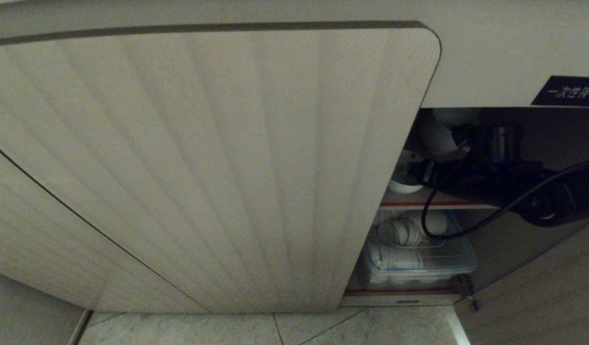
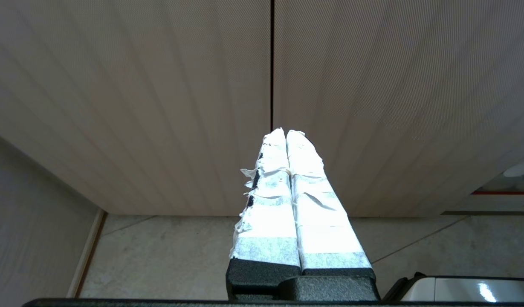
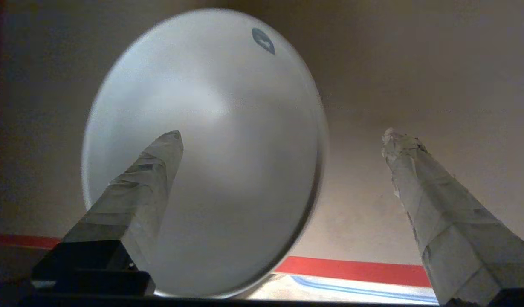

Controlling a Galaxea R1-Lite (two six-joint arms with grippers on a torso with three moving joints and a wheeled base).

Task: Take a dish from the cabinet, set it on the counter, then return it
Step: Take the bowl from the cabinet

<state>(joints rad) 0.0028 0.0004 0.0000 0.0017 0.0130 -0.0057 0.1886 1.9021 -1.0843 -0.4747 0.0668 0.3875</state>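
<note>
Dish (image 3: pixel 227 140) tilted, hollow toward wide-open, empty right end effector (image 3: pixel 283 136); left clenched.

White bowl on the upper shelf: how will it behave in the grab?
The bowl looks glossy and rigid, so probably slippery against the taped fingers of the open right pincer. Likely ceramic: fragile if knocked. Its round form may rock or slide when pushed.

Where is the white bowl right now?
The dish sits on the cabinet's upper shelf, above the red-edged lip, right of the closed door; the right gripper is open, one finger in front of it.
</note>
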